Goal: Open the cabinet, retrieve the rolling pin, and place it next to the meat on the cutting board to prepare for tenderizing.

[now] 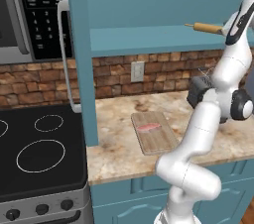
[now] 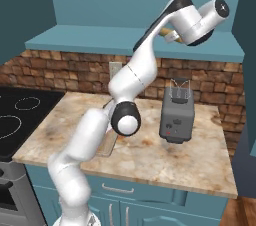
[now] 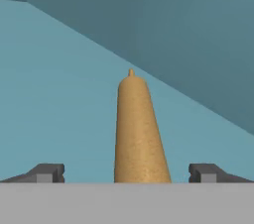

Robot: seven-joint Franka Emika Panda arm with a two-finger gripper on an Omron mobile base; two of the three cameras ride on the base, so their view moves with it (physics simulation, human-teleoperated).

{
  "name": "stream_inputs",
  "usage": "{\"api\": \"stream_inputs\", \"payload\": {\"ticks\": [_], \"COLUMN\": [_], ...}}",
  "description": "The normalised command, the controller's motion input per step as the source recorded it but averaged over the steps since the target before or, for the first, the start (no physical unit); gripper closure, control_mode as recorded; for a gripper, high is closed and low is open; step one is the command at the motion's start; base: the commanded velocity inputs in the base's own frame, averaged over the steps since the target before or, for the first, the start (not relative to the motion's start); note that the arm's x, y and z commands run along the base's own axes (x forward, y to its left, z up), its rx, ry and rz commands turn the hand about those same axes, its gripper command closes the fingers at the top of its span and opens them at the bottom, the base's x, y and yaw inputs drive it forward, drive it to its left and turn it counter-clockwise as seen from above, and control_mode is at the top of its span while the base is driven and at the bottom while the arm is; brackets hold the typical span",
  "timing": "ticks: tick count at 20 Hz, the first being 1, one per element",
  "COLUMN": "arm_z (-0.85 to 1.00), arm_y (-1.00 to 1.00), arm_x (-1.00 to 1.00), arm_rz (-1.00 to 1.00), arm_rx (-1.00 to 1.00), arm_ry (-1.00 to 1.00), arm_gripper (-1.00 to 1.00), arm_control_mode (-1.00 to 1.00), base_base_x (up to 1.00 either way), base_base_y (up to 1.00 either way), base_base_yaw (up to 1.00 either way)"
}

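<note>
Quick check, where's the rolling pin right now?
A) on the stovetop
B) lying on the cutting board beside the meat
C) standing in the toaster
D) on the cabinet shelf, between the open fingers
D: in the hand view the rolling pin lies on the teal cabinet shelf, running away between the two spread fingertips of the gripper, which are clear of it on both sides.
</note>
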Motion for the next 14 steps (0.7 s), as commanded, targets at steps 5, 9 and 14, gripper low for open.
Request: {"api": "stream_inputs", "payload": {"ticks": [5, 9, 14], "arm_z": [0.0, 0.0, -0.06], "arm_y": [0.0, 0.0, 0.0], "arm_x": [0.25, 0.18, 0.26], "arm_rz": [0.09, 0.1, 0.09], "arm_rx": [0.0, 0.0, 0.0], "arm_ry": [0.1, 0.09, 0.13], "arm_gripper": [-1.0, -1.0, 1.0], "arm_control_mode": [-1.0, -1.0, -1.0], "base_base_x": [0.0, 0.0, 0.0], "base_base_y": [0.0, 0.0, 0.0], "base_base_yaw": [0.0, 0.0, 0.0]}}
